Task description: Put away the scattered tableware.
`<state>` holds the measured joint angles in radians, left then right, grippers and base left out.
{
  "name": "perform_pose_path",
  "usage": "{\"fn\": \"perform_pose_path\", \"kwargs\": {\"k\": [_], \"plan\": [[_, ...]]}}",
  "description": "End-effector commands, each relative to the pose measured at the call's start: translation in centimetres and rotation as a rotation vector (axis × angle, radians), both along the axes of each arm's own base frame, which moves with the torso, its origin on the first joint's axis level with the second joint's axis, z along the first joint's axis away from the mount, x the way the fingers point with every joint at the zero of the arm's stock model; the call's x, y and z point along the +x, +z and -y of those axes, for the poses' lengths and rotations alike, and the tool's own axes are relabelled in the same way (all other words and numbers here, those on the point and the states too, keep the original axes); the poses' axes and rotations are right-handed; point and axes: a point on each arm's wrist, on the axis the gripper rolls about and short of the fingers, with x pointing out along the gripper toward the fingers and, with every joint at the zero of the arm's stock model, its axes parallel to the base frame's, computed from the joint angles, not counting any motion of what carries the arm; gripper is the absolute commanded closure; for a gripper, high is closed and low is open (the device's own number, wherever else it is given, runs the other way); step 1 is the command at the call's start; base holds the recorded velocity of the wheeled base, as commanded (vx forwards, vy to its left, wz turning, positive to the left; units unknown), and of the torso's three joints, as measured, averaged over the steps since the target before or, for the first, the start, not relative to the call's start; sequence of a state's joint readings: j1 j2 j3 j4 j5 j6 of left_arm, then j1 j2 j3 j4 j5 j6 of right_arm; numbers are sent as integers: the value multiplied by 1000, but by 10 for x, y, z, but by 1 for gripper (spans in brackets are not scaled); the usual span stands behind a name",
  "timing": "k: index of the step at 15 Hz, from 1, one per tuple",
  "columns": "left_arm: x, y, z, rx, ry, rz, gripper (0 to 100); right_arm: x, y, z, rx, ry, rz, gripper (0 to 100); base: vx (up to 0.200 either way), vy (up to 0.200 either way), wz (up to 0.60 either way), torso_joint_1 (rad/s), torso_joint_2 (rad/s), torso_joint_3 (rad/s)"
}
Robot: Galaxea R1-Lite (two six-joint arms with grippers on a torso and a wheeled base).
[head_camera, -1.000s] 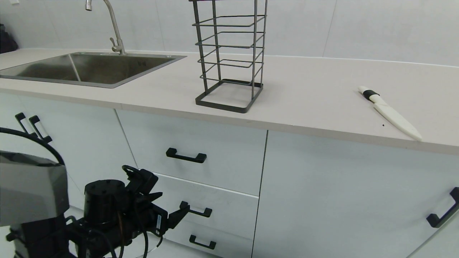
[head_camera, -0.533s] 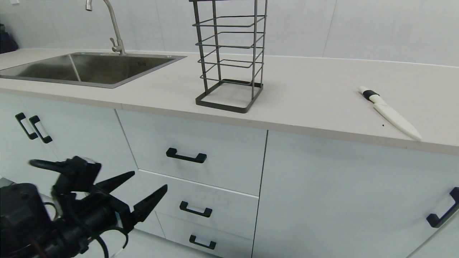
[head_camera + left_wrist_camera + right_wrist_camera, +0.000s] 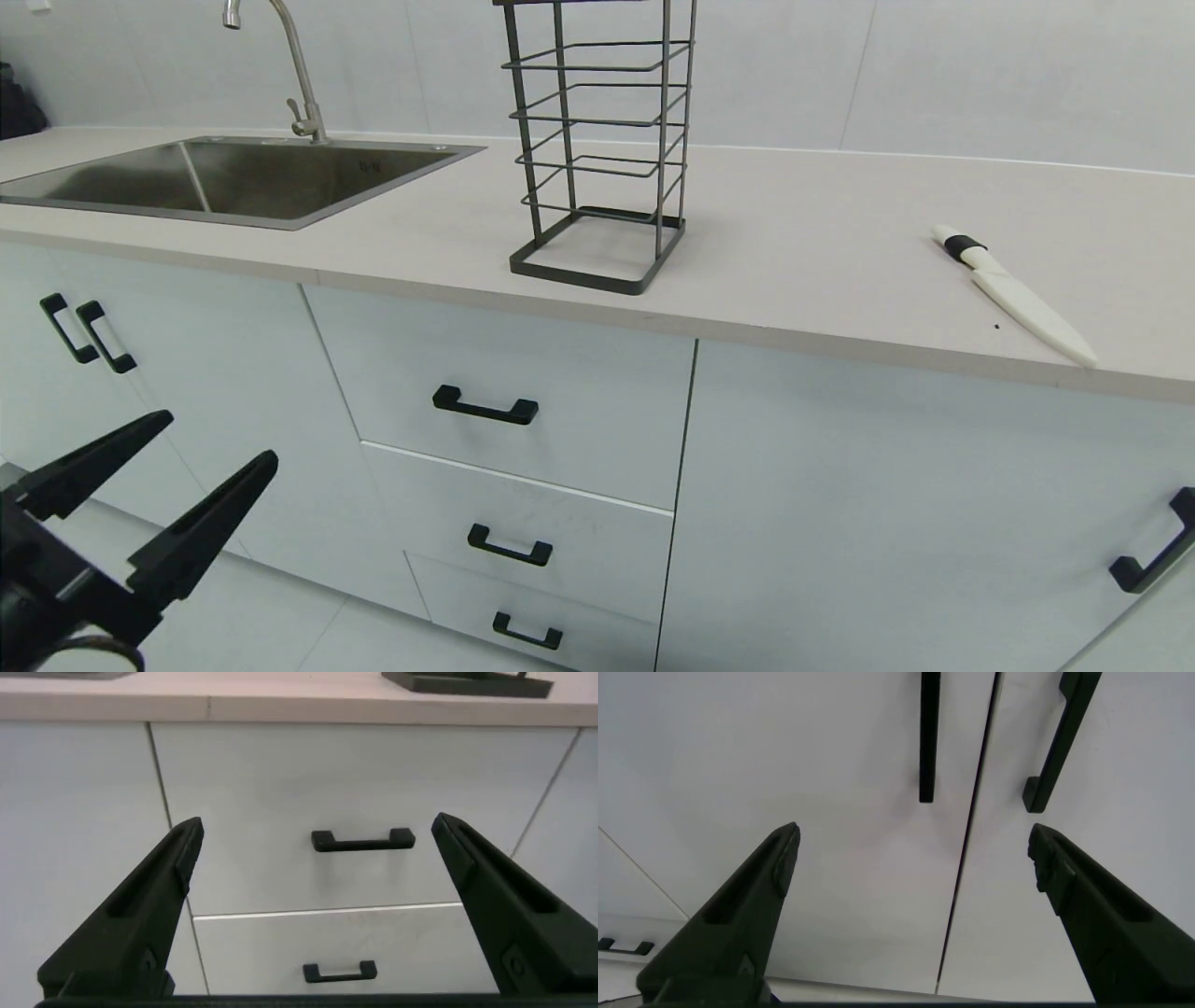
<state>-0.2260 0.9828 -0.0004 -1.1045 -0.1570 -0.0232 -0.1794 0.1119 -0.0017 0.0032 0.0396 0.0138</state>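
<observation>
The white knife (image 3: 1013, 294), with a black band near its handle end, is lying flat on the pale countertop (image 3: 822, 233), its handle pointing toward eleven o'clock and its tip toward four o'clock, close to the counter's front edge. At about nine o'clock from the knife, well apart from it, a tall black wire rack (image 3: 597, 149) is standing upright on the same counter. At nine o'clock from the rack, a steel sink (image 3: 233, 177) is sitting in the counter, with a curved faucet (image 3: 294, 65) rising at its back edge. Below the counter, at about seven o'clock from the rack, the left gripper (image 3: 217, 437) is hanging in front of the white cabinets with its two black fingers spread wide apart and holding nothing; its wrist view is showing the left gripper (image 3: 318, 826) facing a drawer handle (image 3: 363, 840). The right gripper (image 3: 913, 833) is likewise gaping, its fingers apart and bare, facing white cabinet doors with two black bar handles (image 3: 927, 737).
</observation>
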Motion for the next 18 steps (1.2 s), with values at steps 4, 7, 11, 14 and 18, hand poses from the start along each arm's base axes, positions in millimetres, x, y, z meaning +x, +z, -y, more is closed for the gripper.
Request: {"fn": "perform_pose_path", "kwargs": {"k": [4, 7, 11, 14, 18], "plan": [[-75, -19, -18, 39, 60, 84, 0, 0, 0, 0, 0, 0, -2, 0, 0, 0, 0, 0, 0, 0], [-86, -38, -20, 50, 70, -15, 0, 0, 0, 0, 0, 0, -2, 0, 0, 0, 0, 0, 0, 0], [-106, -74, -22, 75, 118, -142, 0, 0, 0, 0, -3, -4, -1, 0, 0, 0, 0, 0, 0, 0], [-108, -77, -22, 68, 165, -145, 0, 0, 0, 0, 0, -3, -2, 0, 0, 0, 0, 0, 0, 0], [-108, -81, -21, 95, 327, -189, 0, 0, 0, 0, 0, -4, 0, 0, 0, 0, 0, 0, 0, 0]]}}
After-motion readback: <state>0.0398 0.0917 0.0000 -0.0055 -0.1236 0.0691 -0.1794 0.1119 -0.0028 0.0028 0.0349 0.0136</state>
